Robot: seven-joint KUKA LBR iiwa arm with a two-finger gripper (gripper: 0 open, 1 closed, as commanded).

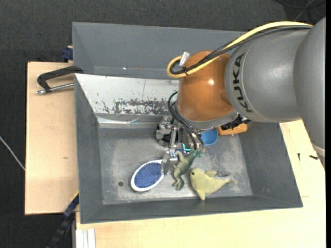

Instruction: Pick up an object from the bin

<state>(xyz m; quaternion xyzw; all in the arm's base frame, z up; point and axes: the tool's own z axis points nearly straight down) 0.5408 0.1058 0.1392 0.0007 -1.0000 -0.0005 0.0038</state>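
My gripper point(177, 144) hangs low in the middle of the bin, under the arm's orange cover. Right below it lies a small green toy dinosaur point(181, 171), its upper end reaching up against the gripper. A blue oval piece with a white rim point(146, 175) lies to the left of the dinosaur, its narrow end close to the gripper. To the right of the dinosaur, a pale yellow-green soft toy animal point(208, 182) rests near the front wall.
A blue round thing point(210, 137) and an orange thing point(234, 128) lie at the bin's right, partly hidden under the arm. The arm covers the upper right of the bin. Bare floor shows at the left and the far right.
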